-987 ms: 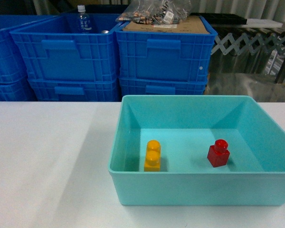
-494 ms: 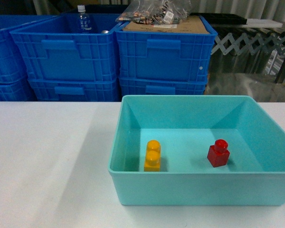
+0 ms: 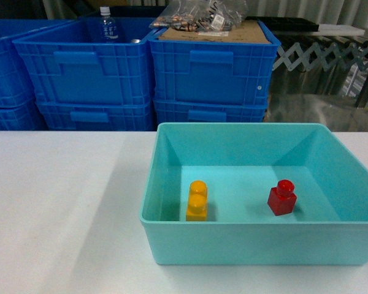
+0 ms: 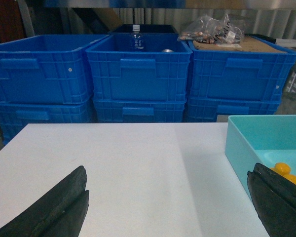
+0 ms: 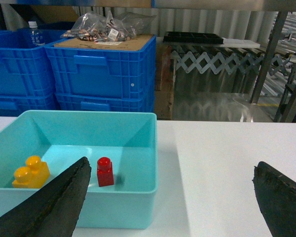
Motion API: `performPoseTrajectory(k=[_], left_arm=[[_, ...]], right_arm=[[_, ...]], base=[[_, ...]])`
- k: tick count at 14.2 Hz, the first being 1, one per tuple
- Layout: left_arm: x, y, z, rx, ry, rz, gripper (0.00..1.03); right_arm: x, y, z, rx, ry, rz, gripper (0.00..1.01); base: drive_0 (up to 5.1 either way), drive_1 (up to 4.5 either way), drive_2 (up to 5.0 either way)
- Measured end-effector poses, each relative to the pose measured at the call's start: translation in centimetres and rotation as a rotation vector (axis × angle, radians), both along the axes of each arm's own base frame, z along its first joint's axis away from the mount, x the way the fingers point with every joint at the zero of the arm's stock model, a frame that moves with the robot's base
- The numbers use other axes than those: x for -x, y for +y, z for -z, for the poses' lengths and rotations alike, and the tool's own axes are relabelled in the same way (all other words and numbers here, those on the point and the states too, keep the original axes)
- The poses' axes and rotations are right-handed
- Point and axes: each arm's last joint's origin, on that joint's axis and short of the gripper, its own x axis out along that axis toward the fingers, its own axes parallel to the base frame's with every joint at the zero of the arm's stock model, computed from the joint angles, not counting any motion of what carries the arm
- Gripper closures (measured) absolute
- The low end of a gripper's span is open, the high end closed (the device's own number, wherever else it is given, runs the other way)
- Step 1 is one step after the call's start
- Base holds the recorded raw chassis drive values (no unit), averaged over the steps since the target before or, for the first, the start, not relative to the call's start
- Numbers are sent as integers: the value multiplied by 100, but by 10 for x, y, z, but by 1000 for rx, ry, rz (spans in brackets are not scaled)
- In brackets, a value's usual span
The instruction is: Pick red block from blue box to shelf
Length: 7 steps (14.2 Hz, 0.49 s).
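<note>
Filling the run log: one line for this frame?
phase: pre-grasp | red block in blue box, beside yellow brick | left end effector open | right end effector open, nothing held

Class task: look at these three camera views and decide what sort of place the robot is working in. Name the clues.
Probably a warehouse or storeroom used as a test area. Stacked blue crates holding a bottle and bagged parts, plus an expandable conveyor, stand behind a plain white table.
</note>
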Motion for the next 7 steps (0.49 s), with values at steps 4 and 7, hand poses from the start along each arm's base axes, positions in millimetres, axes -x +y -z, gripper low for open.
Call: performPoseTrajectory(k=[4, 7], left_arm=[[0, 0, 0, 0, 0, -1, 5], [0, 0, 0, 0, 0, 0, 5]], right_arm=[[-26, 3, -14, 89, 132, -183, 3], [-93, 15, -36, 85, 232, -236, 3]], base=[[0, 0, 0], [0, 0, 0]])
